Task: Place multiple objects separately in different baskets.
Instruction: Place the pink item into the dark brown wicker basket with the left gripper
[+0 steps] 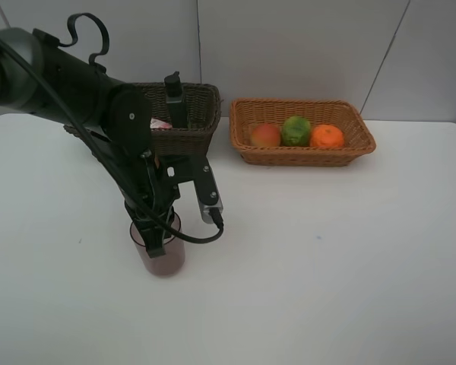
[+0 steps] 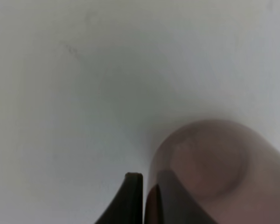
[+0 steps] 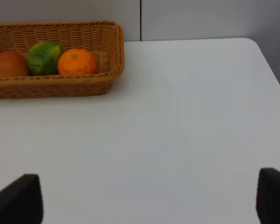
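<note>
The translucent mauve cup stands on the white table at the front left. My left gripper reaches down onto it, one finger inside the rim and one outside, pinching the wall; the left wrist view shows the cup and the gripper close up. The dark brown basket holds the dark green pump bottle and the pink bottle. The light tan basket holds the red-orange fruit, green fruit and tangerine. My right gripper is open over bare table.
The right wrist view shows the tan basket with the red-orange fruit, green fruit and tangerine, and the table's edge. The left arm's black cable loops beside the cup.
</note>
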### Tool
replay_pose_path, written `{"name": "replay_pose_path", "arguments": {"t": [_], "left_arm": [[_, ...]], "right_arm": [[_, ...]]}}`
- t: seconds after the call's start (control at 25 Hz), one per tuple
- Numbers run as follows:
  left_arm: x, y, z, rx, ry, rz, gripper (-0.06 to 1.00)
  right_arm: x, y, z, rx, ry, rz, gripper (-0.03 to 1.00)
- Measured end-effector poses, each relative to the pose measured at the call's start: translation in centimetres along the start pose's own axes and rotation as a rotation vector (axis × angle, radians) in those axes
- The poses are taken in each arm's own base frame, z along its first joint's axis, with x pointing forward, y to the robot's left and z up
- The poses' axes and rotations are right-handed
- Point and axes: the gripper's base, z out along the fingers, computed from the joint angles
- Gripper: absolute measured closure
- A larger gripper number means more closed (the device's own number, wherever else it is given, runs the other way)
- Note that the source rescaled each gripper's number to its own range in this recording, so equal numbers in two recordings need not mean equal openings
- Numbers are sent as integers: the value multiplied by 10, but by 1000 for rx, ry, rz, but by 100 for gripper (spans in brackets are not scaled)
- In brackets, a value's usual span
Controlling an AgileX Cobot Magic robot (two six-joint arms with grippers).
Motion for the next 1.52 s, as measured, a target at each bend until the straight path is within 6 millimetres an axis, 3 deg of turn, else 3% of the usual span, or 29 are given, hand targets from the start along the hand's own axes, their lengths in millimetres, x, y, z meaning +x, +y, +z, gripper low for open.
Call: {"name": "replay_pose_path", "arguments": {"t": [0.48,1.0,1.52], "left_arm": [[-1,1,-5,-10,-14,-57,94],[0,4,-91,-106,-221,-439,94],[5,63,-152,-274,-428,-1070,94]], "right_arm": [[0,0,0,0,0,0,-3],[0,0,0,0,0,0,-3],[0,0,0,0,0,0,-3]]}}
